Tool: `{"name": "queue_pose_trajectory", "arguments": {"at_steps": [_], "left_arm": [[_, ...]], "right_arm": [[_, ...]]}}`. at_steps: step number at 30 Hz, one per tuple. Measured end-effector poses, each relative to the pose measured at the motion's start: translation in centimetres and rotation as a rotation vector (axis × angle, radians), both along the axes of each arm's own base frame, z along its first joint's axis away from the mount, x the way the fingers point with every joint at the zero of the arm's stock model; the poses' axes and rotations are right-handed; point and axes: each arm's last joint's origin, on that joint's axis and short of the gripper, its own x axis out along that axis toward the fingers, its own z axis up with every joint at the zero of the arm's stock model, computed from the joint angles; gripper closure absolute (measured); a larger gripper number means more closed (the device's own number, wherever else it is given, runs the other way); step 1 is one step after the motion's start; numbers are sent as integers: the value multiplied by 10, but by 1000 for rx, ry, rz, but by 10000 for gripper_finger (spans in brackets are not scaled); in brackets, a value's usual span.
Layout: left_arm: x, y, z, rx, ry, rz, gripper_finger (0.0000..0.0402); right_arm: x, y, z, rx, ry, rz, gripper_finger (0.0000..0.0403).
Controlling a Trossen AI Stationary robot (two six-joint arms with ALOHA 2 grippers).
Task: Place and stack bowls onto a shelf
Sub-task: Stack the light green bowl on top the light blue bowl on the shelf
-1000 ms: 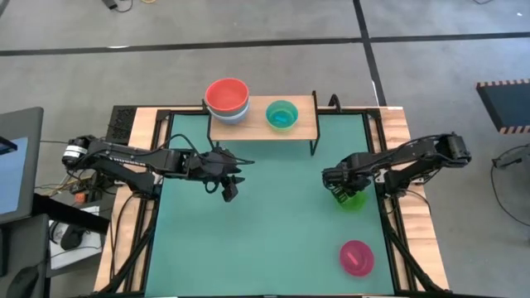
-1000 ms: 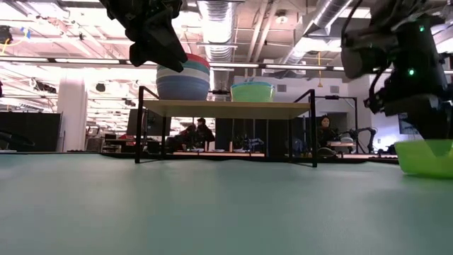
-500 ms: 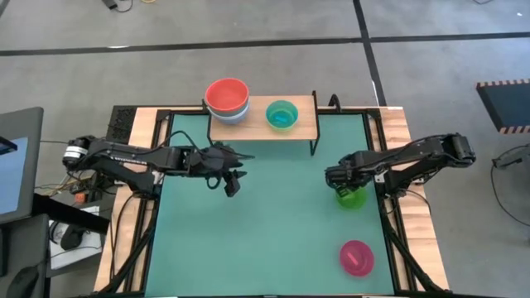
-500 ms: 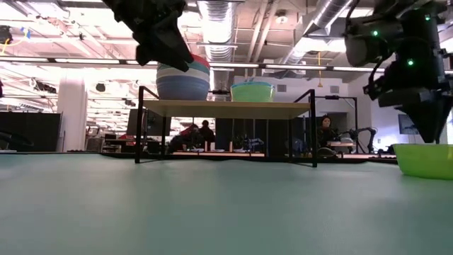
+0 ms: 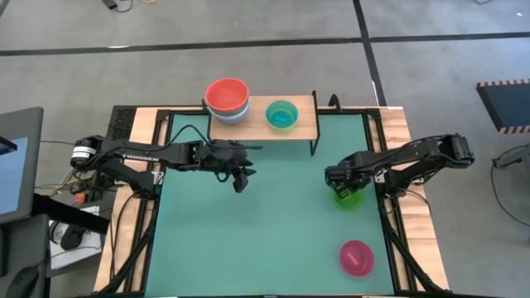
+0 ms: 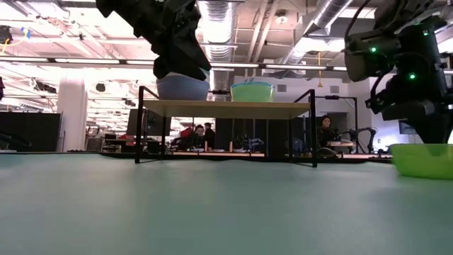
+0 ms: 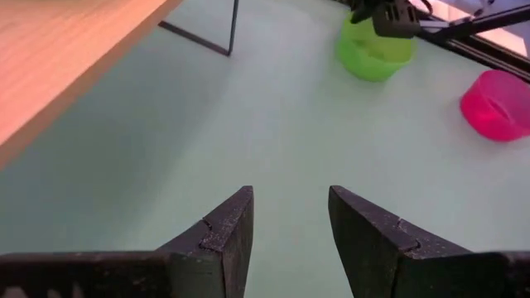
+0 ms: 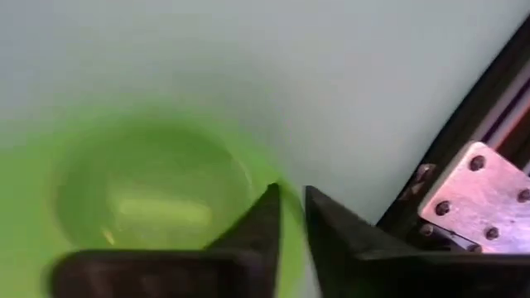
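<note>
the right gripper is down at the yellow-green bowl near the mat's right edge, its fingers nipped together over the bowl's rim, one inside and one outside; the left gripper hangs above the green mat just in front of the shelf, fingers spread apart with nothing between them; on the shelf sits a stack of larger bowls with the red bowl on top, and beside it a green bowl with cyan inside; the magenta bowl rests alone near the mat's front right corner, well apart from the others
</note>
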Motion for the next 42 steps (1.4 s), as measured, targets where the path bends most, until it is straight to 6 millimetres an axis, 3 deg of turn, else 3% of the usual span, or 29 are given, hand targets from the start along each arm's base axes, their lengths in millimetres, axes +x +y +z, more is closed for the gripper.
{"name": "queue_pose_trajectory", "arguments": {"at_steps": [3,6,8,12,16,19,22,25,31,35,42], "left_arm": [[0,0,1,5,-10,-2,260],[-1,0,2,29,0,-17,260],[-3,0,5,39,-7,-22,260],[-8,0,9,45,-7,-17,260],[-10,0,10,45,-1,-16,260],[-11,0,10,46,2,-14,260],[-11,0,11,61,-4,10,260],[-10,1,12,64,-17,18,260],[-10,1,12,43,-23,31,260],[-10,1,12,16,-23,48,260],[-14,0,5,-21,48,67,260]], "right_arm": [[3,-3,1,18,-26,11,382],[6,-4,9,39,-37,14,380],[13,-4,25,49,-85,37,382],[29,-5,80,26,-281,95,382],[39,-16,149,-133,-526,113,382],[44,-34,191,-324,-681,71,382],[55,-60,214,-440,-798,30,382],[71,-89,220,-499,-817,0,382],[106,-132,208,-502,-767,-67,382],[122,-147,206,-481,-769,-74,368],[133,-170,196,-353,-778,-80,322]]}}
